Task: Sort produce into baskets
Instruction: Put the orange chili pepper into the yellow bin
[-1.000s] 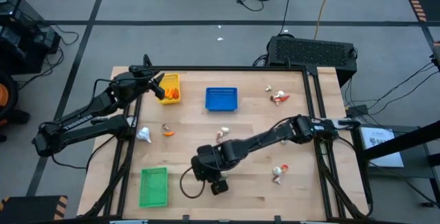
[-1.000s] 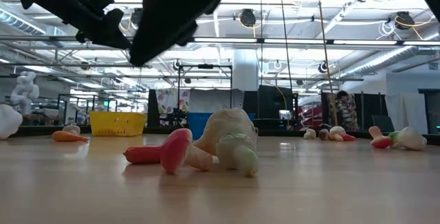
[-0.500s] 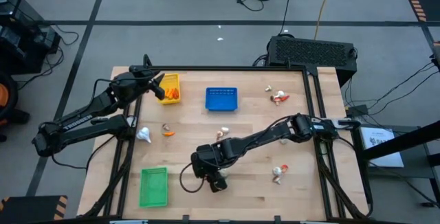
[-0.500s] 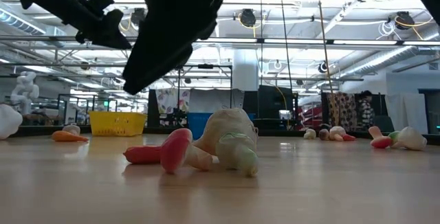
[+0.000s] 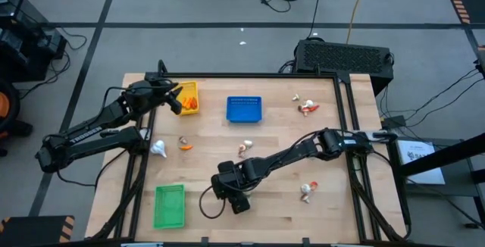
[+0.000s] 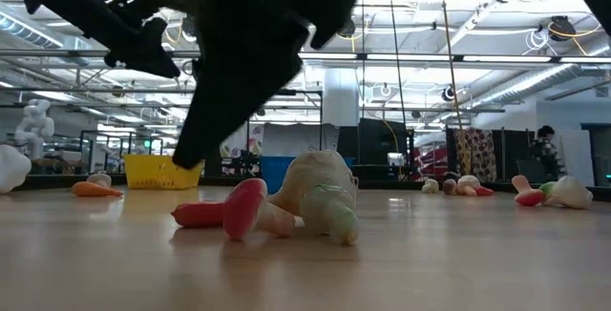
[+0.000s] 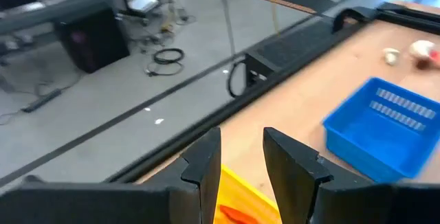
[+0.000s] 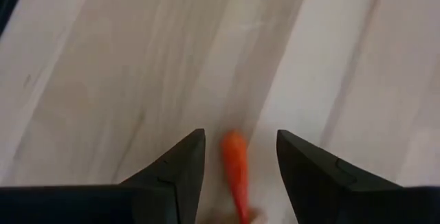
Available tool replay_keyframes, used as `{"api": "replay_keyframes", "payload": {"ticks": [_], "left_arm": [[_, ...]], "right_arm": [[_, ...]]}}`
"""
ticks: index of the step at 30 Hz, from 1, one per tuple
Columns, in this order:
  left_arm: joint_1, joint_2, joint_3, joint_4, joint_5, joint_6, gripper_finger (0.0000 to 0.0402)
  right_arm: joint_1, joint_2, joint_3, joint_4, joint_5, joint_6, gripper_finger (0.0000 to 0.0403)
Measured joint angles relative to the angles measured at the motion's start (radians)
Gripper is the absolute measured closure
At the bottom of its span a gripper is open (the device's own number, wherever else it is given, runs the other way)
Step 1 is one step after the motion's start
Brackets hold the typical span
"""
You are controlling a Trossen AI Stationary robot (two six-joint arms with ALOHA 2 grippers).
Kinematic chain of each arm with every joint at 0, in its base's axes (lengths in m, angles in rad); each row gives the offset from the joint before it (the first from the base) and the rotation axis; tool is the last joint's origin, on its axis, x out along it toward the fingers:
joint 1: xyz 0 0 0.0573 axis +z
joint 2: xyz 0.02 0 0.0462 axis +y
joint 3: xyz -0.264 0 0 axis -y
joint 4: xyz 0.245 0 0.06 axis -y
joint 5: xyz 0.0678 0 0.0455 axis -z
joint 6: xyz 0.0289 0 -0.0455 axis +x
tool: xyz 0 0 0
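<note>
Three baskets stand on the table [image 5: 333, 201]: the yellow basket [image 5: 190, 90] and blue basket [image 5: 244, 109] along the far side, the green basket [image 5: 169, 205] at the near left corner. Produce lies scattered between them.

Right gripper [image 8: 237, 157]: positioned low over the near middle of the table, to the right of the green basket. Its jaws have parted within the last second and now stand part open, with clear gaps on either side of a red pepper [image 8: 236, 172] lying on the wood between them. The pepper is not gripped. Over the same interval the arm has moved down.

Meaning for the task: the jaws now straddle the pepper and are set for a pick. Judged next step: descend and close on it, then carry it to a basket. The yellow basket already holds orange pieces [image 5: 189, 104].

Left gripper [image 7: 242, 157]: hovers above the yellow basket, jaws narrowly apart, nothing between them. It has dipped slightly.

Near the low camera, a red-and-white piece [image 6: 236, 214] and a pale bulb [image 6: 318, 196] lie touching, untouched by either arm.
</note>
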Motion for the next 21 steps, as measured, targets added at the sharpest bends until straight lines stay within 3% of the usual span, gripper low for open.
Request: {"api": "replay_keyframes", "payload": {"ticks": [9,21], "left_arm": [[-0.019,0.000,0.000,-0.022,0.163,0.001,0.0283],[-0.048,0.000,0.000,-0.024,0.165,0.000,0.0283]], "right_arm": [[0.017,0.018,0.000,-0.003,0.048,0.079,0.0232],[0.032,0.057,0.001,-0.030,0.077,0.097,0.0232]]}}
